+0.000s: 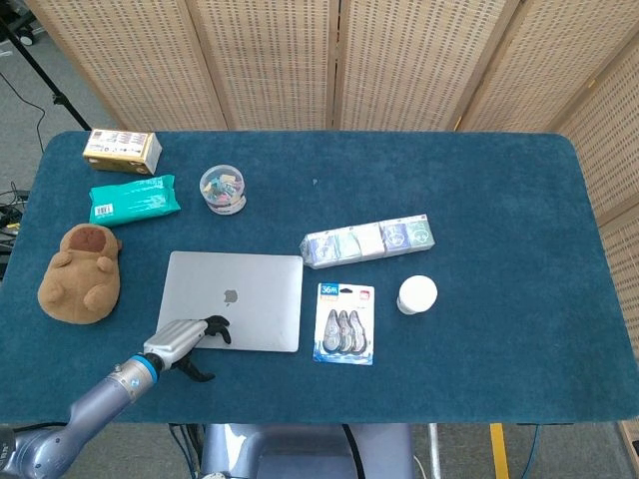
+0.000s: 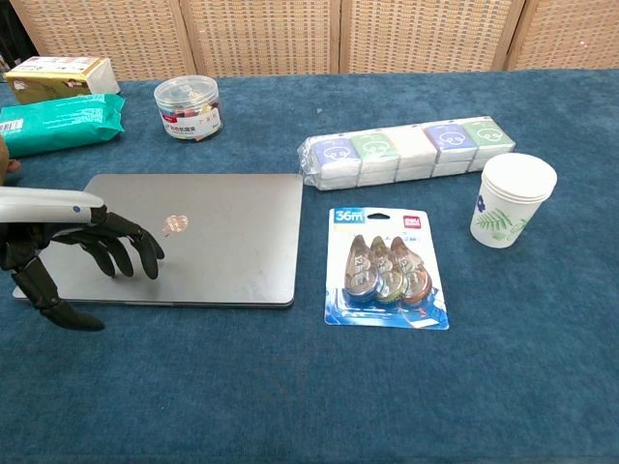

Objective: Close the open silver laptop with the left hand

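Note:
The silver laptop (image 1: 234, 299) (image 2: 193, 237) lies flat on the blue table with its lid down, logo facing up. My left hand (image 1: 185, 340) (image 2: 68, 246) is over the laptop's front left corner, its dark fingers spread and hanging over the lid's near edge, the thumb out in front of the laptop. It holds nothing. Whether the fingertips touch the lid cannot be told. My right hand shows in neither view.
Right of the laptop lies a blister pack (image 1: 345, 323) (image 2: 389, 270), then a paper cup (image 1: 416, 294) (image 2: 514, 199). A tissue multipack (image 1: 366, 240) lies behind and right; a clear jar (image 1: 223, 188), a green wipes pack (image 1: 134, 199), a box (image 1: 122, 150) and a brown plush (image 1: 82, 274) stand behind and left.

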`<act>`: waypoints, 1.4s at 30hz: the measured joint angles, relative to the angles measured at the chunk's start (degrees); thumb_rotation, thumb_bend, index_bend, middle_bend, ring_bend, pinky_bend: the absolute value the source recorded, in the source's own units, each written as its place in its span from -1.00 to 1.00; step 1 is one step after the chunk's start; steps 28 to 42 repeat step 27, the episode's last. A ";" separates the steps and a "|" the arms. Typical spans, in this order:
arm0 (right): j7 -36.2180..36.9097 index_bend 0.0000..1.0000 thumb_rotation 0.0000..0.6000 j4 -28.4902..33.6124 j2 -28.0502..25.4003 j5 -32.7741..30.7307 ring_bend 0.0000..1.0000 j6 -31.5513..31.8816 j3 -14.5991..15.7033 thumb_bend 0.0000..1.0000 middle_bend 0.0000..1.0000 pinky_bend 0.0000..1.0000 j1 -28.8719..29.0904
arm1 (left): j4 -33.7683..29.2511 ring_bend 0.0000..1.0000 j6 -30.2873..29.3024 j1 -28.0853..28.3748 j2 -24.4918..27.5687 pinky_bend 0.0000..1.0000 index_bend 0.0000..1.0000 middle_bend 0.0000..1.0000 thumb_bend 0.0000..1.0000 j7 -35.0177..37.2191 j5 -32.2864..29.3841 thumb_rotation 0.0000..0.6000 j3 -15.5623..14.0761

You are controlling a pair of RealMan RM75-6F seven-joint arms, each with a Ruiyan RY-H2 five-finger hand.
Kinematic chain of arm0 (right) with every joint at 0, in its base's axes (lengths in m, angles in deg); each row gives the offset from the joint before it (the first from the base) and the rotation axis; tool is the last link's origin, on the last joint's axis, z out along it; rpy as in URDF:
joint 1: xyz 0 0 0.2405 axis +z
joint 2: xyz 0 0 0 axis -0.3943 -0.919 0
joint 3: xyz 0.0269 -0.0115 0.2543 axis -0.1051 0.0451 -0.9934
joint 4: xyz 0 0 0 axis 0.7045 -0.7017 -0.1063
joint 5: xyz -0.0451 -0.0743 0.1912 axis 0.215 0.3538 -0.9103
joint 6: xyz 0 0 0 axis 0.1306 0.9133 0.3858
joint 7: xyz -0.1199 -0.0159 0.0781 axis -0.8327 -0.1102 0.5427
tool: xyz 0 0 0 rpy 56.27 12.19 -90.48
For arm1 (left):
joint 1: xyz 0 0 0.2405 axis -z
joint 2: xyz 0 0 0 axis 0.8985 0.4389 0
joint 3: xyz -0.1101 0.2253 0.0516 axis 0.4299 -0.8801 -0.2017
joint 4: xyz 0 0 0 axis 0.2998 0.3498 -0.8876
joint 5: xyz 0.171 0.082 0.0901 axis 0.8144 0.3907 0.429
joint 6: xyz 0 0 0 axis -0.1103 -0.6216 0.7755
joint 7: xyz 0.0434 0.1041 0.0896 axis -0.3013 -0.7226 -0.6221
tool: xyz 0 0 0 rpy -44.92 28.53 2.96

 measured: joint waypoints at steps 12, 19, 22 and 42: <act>-0.24 -0.67 1.00 0.07 0.38 1.15 -1.00 0.54 0.26 -0.25 -1.00 -1.00 -0.03 | -1.56 -0.52 -7.35 -0.60 5.73 -0.52 -0.28 -0.60 -0.60 -1.42 3.61 1.00 4.40; -0.72 -0.67 1.00 0.06 0.71 1.54 -1.00 0.22 0.55 -0.25 -1.00 -1.00 0.19 | -1.37 -0.69 -16.41 -2.77 7.57 -0.54 -0.47 -0.79 -0.61 -4.64 8.56 1.00 6.00; -0.91 -0.67 1.00 0.05 0.85 1.52 -1.00 0.00 0.59 -0.25 -1.00 -1.00 0.32 | -0.88 -0.78 -21.36 -4.63 8.25 -0.59 -0.62 -0.88 -0.60 -6.10 11.67 1.00 6.51; -1.16 -0.67 1.00 0.03 1.09 1.45 -1.00 -0.56 0.55 -0.25 -1.00 -1.00 0.74 | 0.52 -0.79 -28.30 -7.92 8.66 -0.61 -0.65 -0.90 -0.60 -7.84 15.87 1.00 7.10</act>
